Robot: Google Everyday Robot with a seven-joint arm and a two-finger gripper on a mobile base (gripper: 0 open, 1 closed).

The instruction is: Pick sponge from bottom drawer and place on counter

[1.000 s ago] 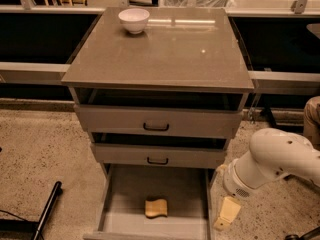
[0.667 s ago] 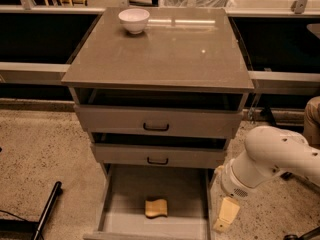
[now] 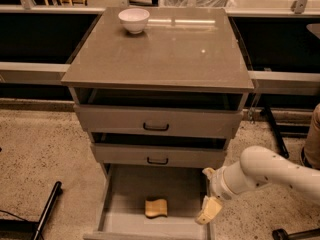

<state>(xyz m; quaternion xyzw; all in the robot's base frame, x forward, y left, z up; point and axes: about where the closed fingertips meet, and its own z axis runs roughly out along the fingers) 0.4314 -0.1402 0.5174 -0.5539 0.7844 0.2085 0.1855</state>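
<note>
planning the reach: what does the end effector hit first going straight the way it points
Likely the right wall of the bottom drawer: the end effector sits beside it, aimed down-left. Depth is unclear.

Three drawers (image 3: 157, 121), one sponge (image 3: 156, 207), one white bowl (image 3: 133, 20) at the far-left corner of the table (image 3: 165, 54), one gripper (image 3: 208, 191), fingers (image 3: 208, 210) spread, at the right edge of the bottom drawer (image 3: 125, 201).

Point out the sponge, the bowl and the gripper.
sponge (image 3: 156, 207): camera view, centre of its top face.
bowl (image 3: 133, 20): camera view, its outer side.
gripper (image 3: 205, 195): camera view, midway between its fingertips, by the right wall of the bottom drawer (image 3: 125, 196).
</note>
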